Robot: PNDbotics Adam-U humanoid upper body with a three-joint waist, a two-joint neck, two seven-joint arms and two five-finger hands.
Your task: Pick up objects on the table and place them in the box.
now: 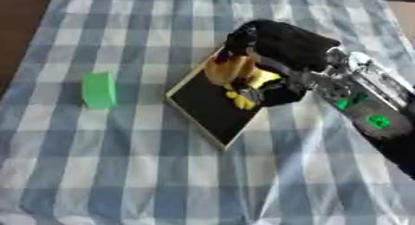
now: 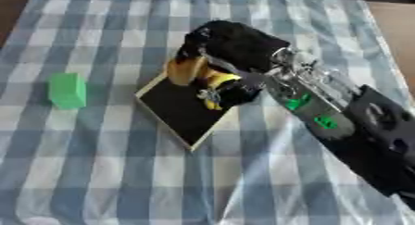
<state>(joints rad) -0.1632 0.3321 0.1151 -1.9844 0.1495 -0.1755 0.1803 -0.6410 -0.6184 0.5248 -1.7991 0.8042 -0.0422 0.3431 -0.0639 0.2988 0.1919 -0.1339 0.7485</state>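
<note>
A shallow box [image 1: 207, 109] with a black inside and pale wooden rim lies askew in the middle of the checked cloth. My right hand [image 1: 272, 46] reaches in from the right and hangs over the box's far end, fingers curled round an orange-brown object [image 1: 227, 69] with yellow parts [image 1: 261, 78] beside and below it. A green block [image 1: 99, 90] stands on the cloth well to the left of the box. My left hand shows in neither view.
The blue-and-white checked cloth [image 1: 122, 173] covers the table. Bare brown table edge [image 1: 20, 15] shows at the far left. My right forearm [image 2: 324, 117] with green lights crosses the right side.
</note>
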